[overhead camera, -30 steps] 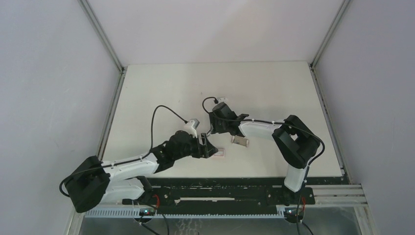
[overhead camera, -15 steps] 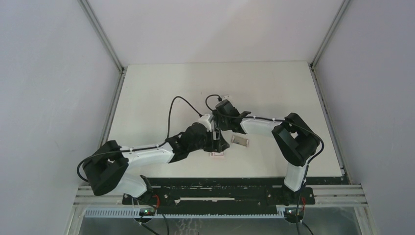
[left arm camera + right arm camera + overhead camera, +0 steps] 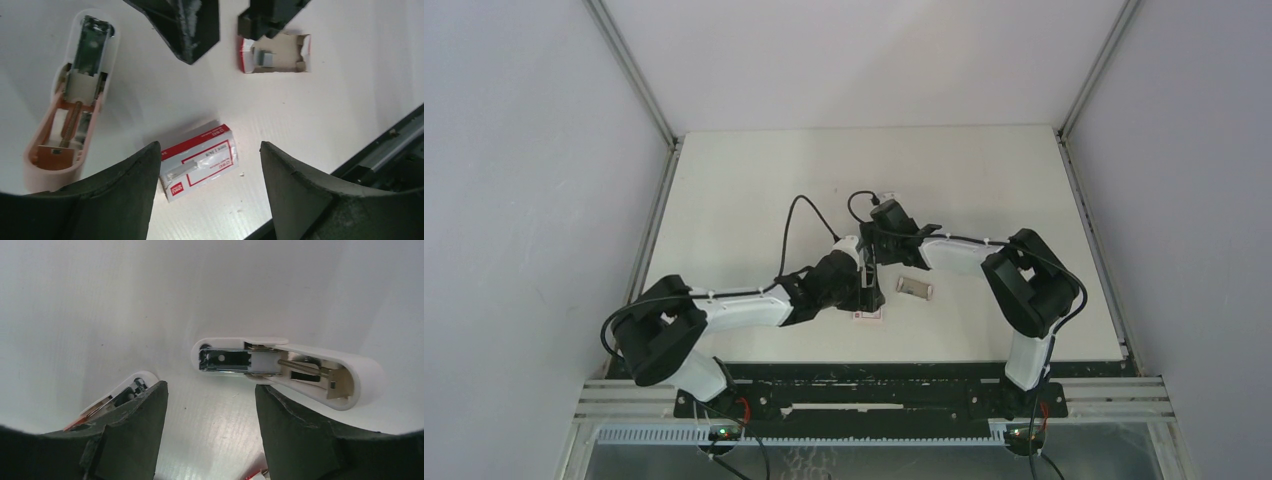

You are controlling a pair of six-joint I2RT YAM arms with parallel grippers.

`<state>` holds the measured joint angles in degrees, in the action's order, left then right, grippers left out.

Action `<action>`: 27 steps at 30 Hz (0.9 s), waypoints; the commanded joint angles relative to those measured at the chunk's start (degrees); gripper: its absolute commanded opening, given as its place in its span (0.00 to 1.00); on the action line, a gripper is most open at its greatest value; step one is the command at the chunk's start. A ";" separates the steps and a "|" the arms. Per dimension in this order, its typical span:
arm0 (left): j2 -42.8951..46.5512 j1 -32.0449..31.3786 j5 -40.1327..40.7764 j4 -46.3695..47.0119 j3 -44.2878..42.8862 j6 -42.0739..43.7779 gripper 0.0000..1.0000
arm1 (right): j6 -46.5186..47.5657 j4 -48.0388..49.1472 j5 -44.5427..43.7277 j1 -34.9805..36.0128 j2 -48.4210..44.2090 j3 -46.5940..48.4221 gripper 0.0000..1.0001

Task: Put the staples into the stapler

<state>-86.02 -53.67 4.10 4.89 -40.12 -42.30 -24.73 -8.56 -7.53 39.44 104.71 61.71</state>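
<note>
Two staplers lie on the table, one white and one pink, each with its metal magazine [image 3: 235, 361] and spring showing. The staples [image 3: 267, 57], a small grey block, sit in a torn-open red and white tray [image 3: 295, 50]. My left gripper [image 3: 209, 147] hovers open over a closed white box with a red label [image 3: 200, 162], which lies nearer its left finger. My right gripper [image 3: 210, 386] is open above bare table between the two staplers, holding nothing. Its fingers [image 3: 190, 25] hang just beyond the tray.
The torn tray [image 3: 914, 288] and the closed box [image 3: 869, 314] lie near the table's front middle, where both arms crowd together. The black rail [image 3: 390, 150] at the table's front edge is in front of the box. The white table [image 3: 754, 190] is walled on three sides.
My left arm has swung right and forward, bringing its gripper over the closed box. My right gripper has drawn back slightly and opened a little wider.
</note>
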 commanded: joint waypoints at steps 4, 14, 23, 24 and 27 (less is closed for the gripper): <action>-1.87 -0.12 5.71 -3.18 -4.44 5.20 0.77 | 0.79 3.53 8.04 -0.07 -4.17 1.35 0.64; -4.02 0.56 7.62 -2.75 -6.11 7.82 0.79 | -0.79 2.67 11.76 -0.67 -9.73 0.89 0.64; -4.57 1.18 8.47 -2.74 -5.29 8.17 0.79 | -0.80 1.10 10.85 -0.99 -16.97 -0.45 0.64; -4.57 1.20 8.18 -2.58 -5.10 8.11 0.79 | -0.72 0.89 10.54 -1.03 -17.90 -0.72 0.64; -4.54 1.20 6.02 -0.92 -4.79 8.65 0.80 | -0.43 0.19 9.31 -1.25 -20.97 -1.51 0.64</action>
<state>-89.73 -53.15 11.53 4.10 -44.16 -34.57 -24.95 -10.70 0.84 37.50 90.74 59.79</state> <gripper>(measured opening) 0.797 0.637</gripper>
